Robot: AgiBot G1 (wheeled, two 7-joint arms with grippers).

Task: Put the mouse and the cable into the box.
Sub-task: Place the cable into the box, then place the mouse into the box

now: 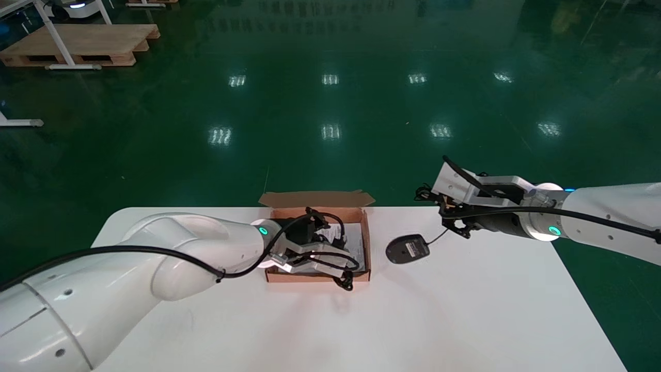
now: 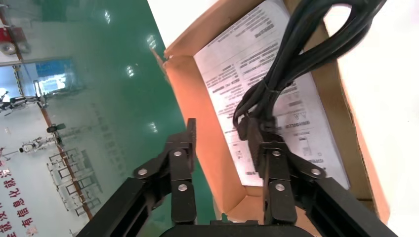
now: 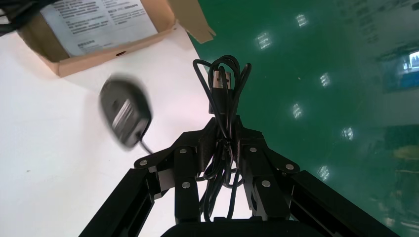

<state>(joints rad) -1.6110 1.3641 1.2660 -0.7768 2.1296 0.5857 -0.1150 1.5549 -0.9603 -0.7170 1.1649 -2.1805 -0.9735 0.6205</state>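
The open cardboard box (image 1: 365,233) stands at the table's far edge, with a printed leaflet (image 2: 257,59) on its bottom. A black cable bundle (image 2: 291,59) lies in it. My left gripper (image 1: 333,253) hovers over the box, open (image 2: 222,133), one finger inside touching the bundle, the other outside the box wall (image 2: 197,108). The black mouse (image 1: 408,249) hangs in the air by its cable right of the box. My right gripper (image 1: 439,205) is above and to the right of the mouse, shut (image 3: 221,136) on the mouse's coiled cable (image 3: 222,84). A thin lead runs down to the mouse (image 3: 124,111).
The white table (image 1: 465,310) ends just behind the box, with green floor beyond. The box's flap (image 1: 315,198) stands open at the far side. Bare tabletop stretches in front of the box and the mouse.
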